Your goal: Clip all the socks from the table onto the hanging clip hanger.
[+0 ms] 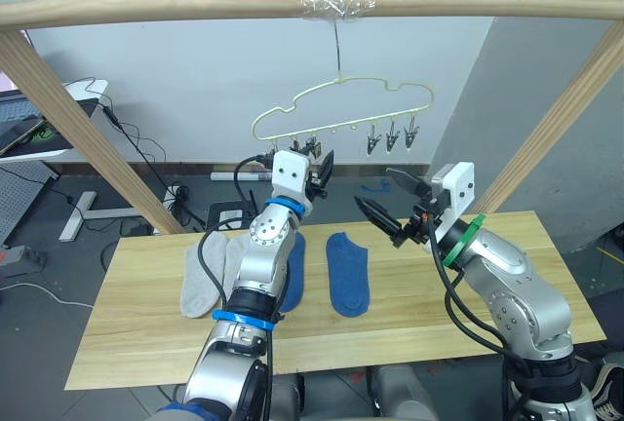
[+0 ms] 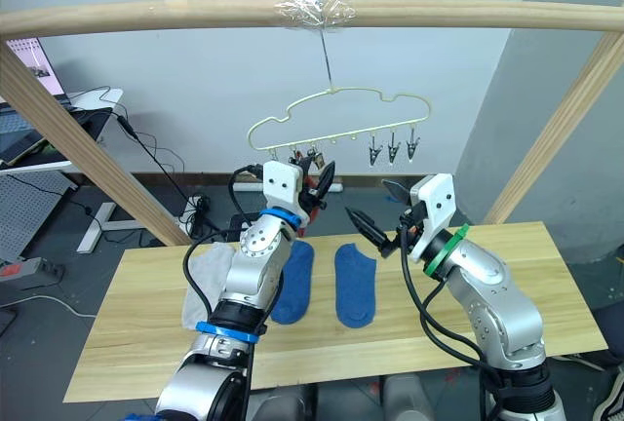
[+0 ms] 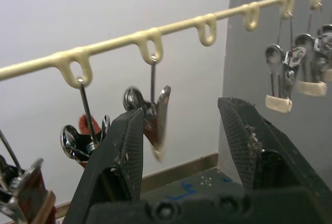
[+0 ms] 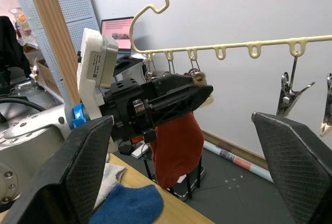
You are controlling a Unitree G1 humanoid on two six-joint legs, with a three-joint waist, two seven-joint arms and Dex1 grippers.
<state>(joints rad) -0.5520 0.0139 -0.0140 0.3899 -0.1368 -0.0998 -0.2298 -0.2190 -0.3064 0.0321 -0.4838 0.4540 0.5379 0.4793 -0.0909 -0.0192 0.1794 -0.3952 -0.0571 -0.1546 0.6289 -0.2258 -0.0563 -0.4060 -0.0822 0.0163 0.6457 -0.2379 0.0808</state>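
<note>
Hanger [image 1: 341,109] hung by its hook from a taped spot on the pole [image 1: 292,4], well above the table [image 1: 487,304]. Left gripper [image 2: 314,173] raised to the bar, fingers parted and empty in the left wrist view, straddling a clip [image 3: 155,112] without touching it. Red sock [image 4: 176,149] already clipped at the bar's left end, hanging just behind that gripper. Right gripper [image 1: 388,199] raised over the table beside the left one, fingers spread wide, holding nothing. Three clips [image 1: 392,138] at the bar's right end hanging free and empty. Two blue socks [image 1: 348,273] lying flat at mid-table, the left one partly behind the left arm. Two grey socks [image 1: 200,280] lying just left of them, overlapping at their inner edges. Second red sock hard to make out; probably also at the left clips, not confirmable. Judged handling: socks light, soft and limp, liable to fold and droop once lifted, so best pinched at the cuff edge, leaving a short flap of fabric above the fingers to feed into a clip. Knit not slippery; no breakage risk. Hanger thin and freely hung, likely to swing or twist under any push, and clips to turn on their loops; steadying with the spare gripper advisable.
</note>
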